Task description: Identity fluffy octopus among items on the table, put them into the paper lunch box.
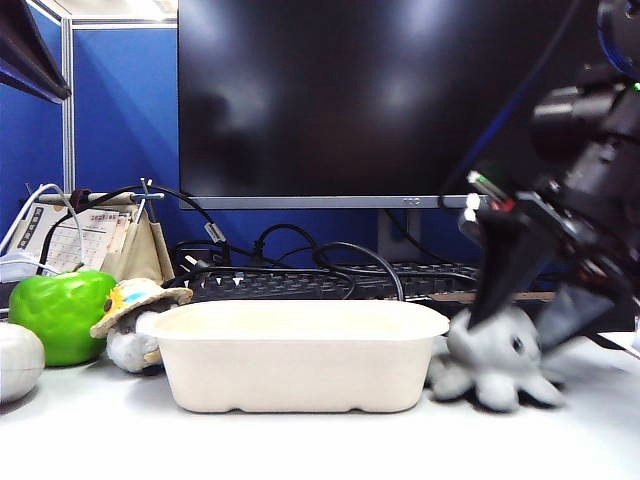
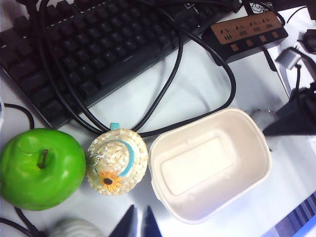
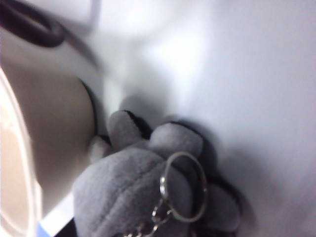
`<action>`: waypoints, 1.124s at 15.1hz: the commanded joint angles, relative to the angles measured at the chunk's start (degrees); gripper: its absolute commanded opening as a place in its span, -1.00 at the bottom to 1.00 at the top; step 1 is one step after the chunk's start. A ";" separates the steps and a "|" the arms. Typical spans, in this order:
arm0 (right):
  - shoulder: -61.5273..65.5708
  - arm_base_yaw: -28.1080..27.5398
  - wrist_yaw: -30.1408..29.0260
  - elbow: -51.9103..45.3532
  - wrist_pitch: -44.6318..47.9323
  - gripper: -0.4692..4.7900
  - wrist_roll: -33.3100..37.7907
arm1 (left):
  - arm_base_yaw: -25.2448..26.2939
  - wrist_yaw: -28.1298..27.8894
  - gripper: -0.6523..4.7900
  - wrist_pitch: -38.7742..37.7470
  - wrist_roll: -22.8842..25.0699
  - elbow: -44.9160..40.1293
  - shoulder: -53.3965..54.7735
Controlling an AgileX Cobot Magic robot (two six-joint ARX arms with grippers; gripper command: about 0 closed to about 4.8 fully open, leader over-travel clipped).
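Observation:
The fluffy octopus [image 1: 498, 355] is a small grey plush that sits on the white table [image 1: 320, 445], just right of the paper lunch box [image 1: 300, 370]. My right gripper [image 1: 522, 318] comes down over it, with one dark finger pressed to each side of its head. In the right wrist view the octopus [image 3: 123, 190] fills the lower middle of the frame, a metal key ring [image 3: 182, 187] lying on it, with the box wall [image 3: 49, 113] beside it. The box [image 2: 197, 165] is empty. My left gripper [image 2: 140, 224] hovers above the table near the box, its tips nearly together and holding nothing.
A plush penguin in a straw hat [image 1: 135, 305] [image 2: 117, 160] stands at the box's left end, then a green apple [image 1: 60, 315] and a white ridged object [image 1: 18, 360]. Behind are a keyboard [image 2: 98, 44], looping black cables [image 2: 173, 74], a power strip [image 2: 247, 29] and a monitor [image 1: 370, 100].

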 commanded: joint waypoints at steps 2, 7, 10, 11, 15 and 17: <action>-0.22 -0.02 0.02 7.72 -3.13 0.10 -0.07 | 0.02 0.02 -0.66 0.33 0.24 0.24 -0.09; -0.24 -0.04 0.42 14.36 -4.98 0.10 -0.07 | 0.02 0.00 -0.66 0.15 0.24 0.24 -0.09; -0.22 -0.04 5.64 14.23 -7.72 0.10 -0.76 | 0.02 0.02 -0.66 0.13 0.24 0.24 -0.09; -0.22 -0.04 8.15 14.14 -8.96 0.10 -1.05 | 0.02 0.02 -0.66 0.02 0.24 0.24 -0.09; -0.20 -0.07 15.34 14.14 -10.62 0.10 -2.67 | 0.02 0.02 -0.66 -0.20 0.24 0.24 -0.09; -0.22 -0.07 13.35 14.14 -10.34 0.10 -2.67 | 0.02 0.02 -0.66 -0.42 0.24 0.24 -0.09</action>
